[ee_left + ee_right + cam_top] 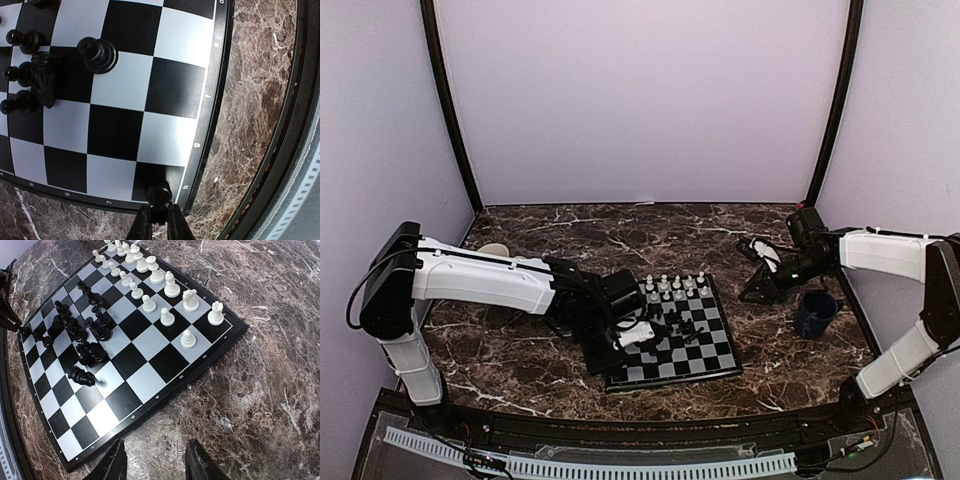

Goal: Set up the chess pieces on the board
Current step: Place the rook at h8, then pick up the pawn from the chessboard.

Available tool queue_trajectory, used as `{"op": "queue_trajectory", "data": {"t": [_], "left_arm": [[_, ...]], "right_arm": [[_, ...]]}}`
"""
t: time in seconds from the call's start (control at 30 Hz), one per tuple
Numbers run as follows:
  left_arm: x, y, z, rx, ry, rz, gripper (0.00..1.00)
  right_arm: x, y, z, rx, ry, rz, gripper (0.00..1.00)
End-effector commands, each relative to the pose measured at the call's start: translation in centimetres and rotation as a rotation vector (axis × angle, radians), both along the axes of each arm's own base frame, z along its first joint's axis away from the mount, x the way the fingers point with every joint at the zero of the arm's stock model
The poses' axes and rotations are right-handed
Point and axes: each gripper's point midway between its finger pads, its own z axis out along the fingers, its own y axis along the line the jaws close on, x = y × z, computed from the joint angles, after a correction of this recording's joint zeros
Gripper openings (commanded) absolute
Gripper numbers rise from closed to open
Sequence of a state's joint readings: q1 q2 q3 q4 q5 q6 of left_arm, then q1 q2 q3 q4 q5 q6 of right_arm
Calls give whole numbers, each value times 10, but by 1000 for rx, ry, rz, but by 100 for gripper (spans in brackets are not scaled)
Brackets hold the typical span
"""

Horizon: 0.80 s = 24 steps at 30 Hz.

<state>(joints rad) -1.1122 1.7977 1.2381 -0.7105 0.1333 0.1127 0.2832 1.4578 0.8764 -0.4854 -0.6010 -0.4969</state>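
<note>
The board (705,350) lies at the table's middle. White chess pieces (675,286) stand in two rows along its far edge, also in the right wrist view (172,290). Black chess pieces (680,325) cluster mid-board, some toppled (80,376). My left gripper (159,222) is shut on a black piece (159,194) over the board's near-left corner square, marked h; in the top view it (613,368) is at that corner. My right gripper (155,462) is open and empty above the marble, just right of the board (150,375); in the top view it (760,288) is beside the mug.
A dark blue mug (815,312) stands right of the board, close to my right gripper. A pale cup-like object (492,250) sits behind my left arm. The table's black front rim (295,150) runs close to the board's near edge (212,90).
</note>
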Motion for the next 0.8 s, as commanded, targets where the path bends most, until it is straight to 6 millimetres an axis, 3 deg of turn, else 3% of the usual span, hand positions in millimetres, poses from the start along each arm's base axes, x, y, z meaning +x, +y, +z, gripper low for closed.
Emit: {"op": "queue_trajectory", "data": {"t": [0.0, 0.2, 0.33, 0.6, 0.77], "left_arm": [[-4, 4, -7, 17, 1, -8, 10], [-5, 6, -10, 24, 3, -11, 25], [-1, 5, 0, 2, -28, -10, 33], [30, 0, 69, -93, -241, -9, 45], [83, 15, 105, -220, -377, 158, 51]], "right_arm": [[1, 0, -4, -5, -5, 9, 41], [0, 0, -5, -5, 0, 9, 41], [-1, 2, -1, 10, 8, 13, 41], [19, 11, 45, -17, -54, 35, 41], [23, 46, 76, -24, -82, 120, 40]]}}
